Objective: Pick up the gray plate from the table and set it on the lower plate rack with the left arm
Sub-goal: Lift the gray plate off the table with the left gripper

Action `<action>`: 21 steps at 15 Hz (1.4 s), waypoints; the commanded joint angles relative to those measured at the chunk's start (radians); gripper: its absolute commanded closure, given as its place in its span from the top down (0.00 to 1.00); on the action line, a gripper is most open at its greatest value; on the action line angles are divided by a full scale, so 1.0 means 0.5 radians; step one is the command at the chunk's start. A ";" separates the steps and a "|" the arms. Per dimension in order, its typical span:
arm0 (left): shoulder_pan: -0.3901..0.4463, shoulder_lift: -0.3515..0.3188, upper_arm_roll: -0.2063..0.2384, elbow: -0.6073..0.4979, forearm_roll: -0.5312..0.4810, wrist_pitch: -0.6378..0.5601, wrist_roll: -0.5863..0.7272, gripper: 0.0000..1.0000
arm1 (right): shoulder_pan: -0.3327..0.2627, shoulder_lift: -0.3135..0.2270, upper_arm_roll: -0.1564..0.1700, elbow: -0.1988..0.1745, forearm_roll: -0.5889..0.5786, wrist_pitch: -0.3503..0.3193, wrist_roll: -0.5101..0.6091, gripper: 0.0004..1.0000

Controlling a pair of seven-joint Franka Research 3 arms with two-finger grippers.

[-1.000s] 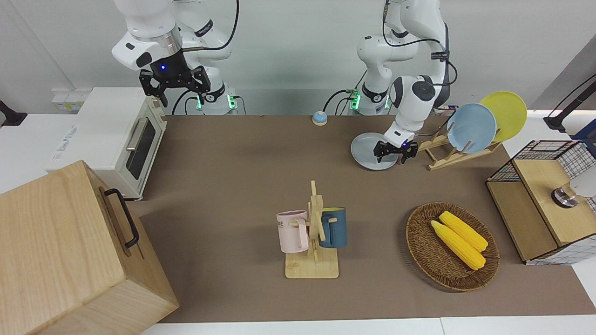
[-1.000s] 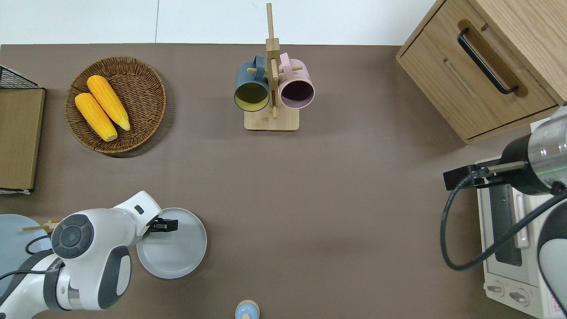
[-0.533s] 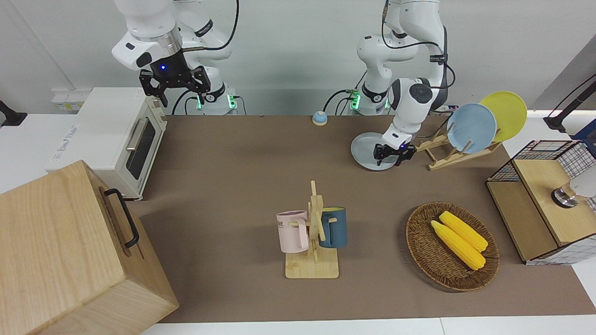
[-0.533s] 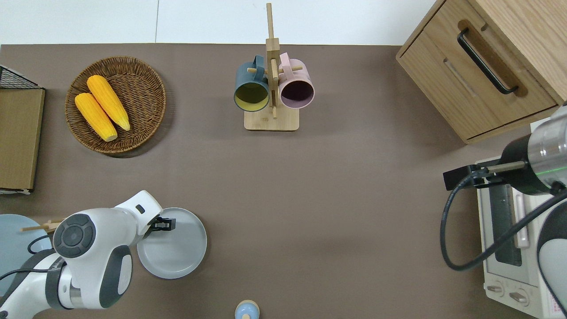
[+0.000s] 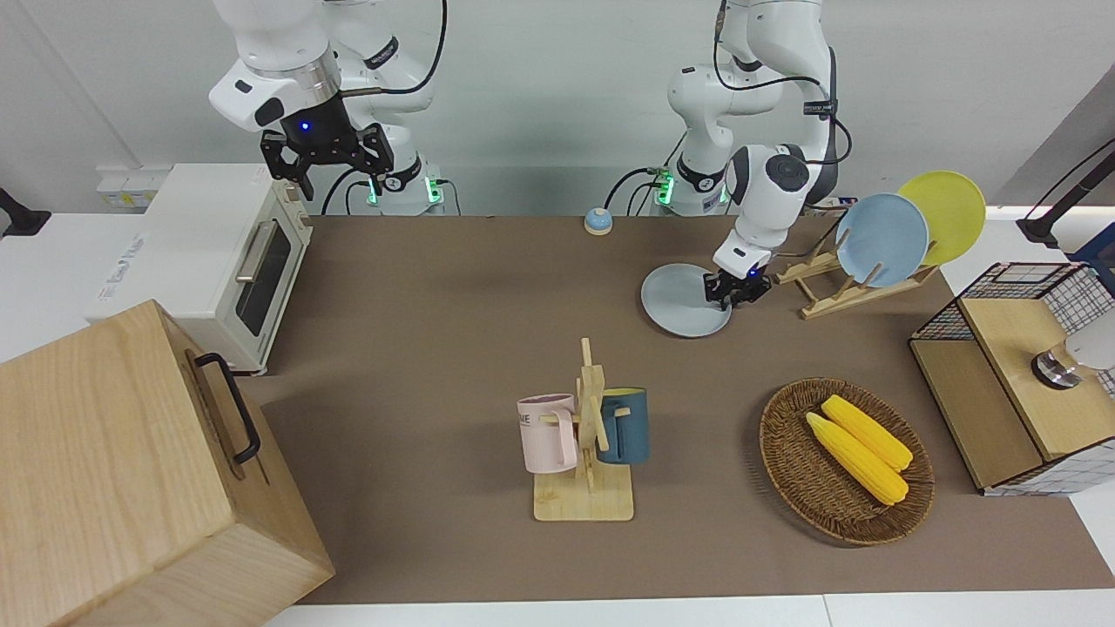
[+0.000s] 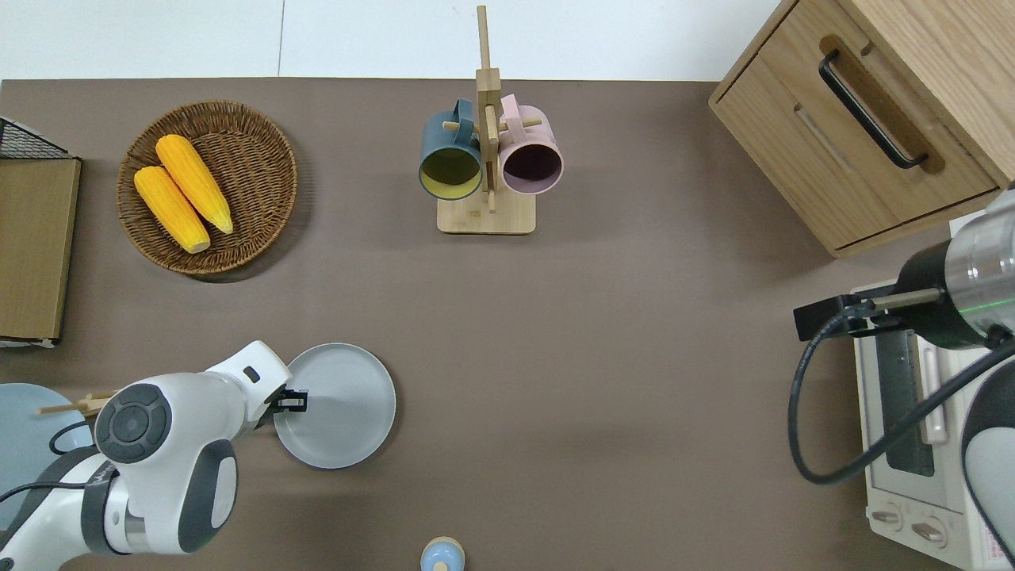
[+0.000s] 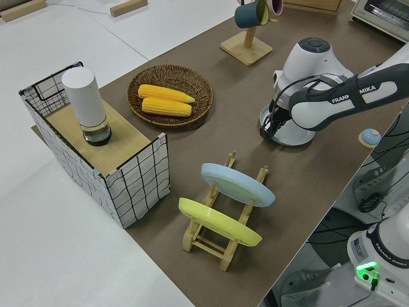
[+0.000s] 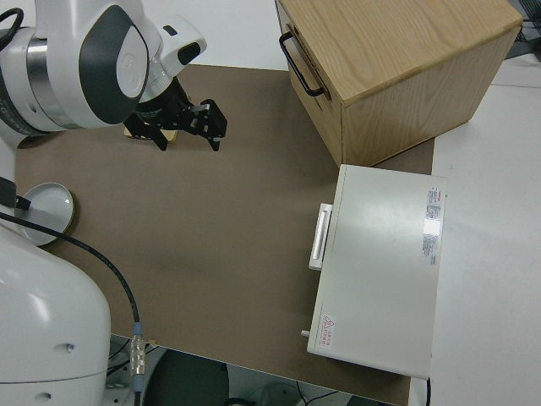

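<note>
The gray plate (image 5: 684, 302) (image 6: 341, 406) (image 7: 293, 134) is on the brown table (image 5: 453, 331), nearer to the robots than the mug stand. My left gripper (image 5: 734, 292) (image 6: 289, 402) (image 7: 271, 128) is shut on the plate's rim, at the edge nearest the lower plate rack (image 5: 823, 296) (image 7: 225, 248). That rack stands at the left arm's end of the table and holds a light-blue plate (image 5: 881, 239) and a yellow plate (image 5: 945, 213). The right arm is parked with its gripper (image 5: 327, 161) open.
A wooden mug stand (image 5: 588, 435) with two mugs stands mid-table. A wicker basket (image 5: 788, 461) holds corn. A wire-and-wood shelf (image 5: 1015, 383) is near the rack. A toaster oven (image 5: 218, 252) and wooden cabinet (image 5: 131, 470) stand at the right arm's end. A small bell (image 5: 598, 220) sits near the bases.
The left gripper's fingers closed on the plate's rim. The gray plate shifted away from the robots and toward the right arm's end. The right arm stayed still.
</note>
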 commanded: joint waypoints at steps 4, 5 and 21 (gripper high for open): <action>0.007 -0.035 0.053 0.056 -0.015 -0.238 0.100 0.00 | -0.020 -0.005 0.011 0.012 0.021 -0.026 -0.003 0.99; 0.010 -0.047 0.050 0.083 -0.015 -0.281 0.097 0.00 | -0.020 -0.005 0.011 0.012 0.021 -0.026 -0.003 0.99; 0.010 -0.262 0.066 0.445 -0.021 -1.060 0.063 0.00 | -0.020 -0.005 0.011 0.012 0.021 -0.026 -0.003 0.99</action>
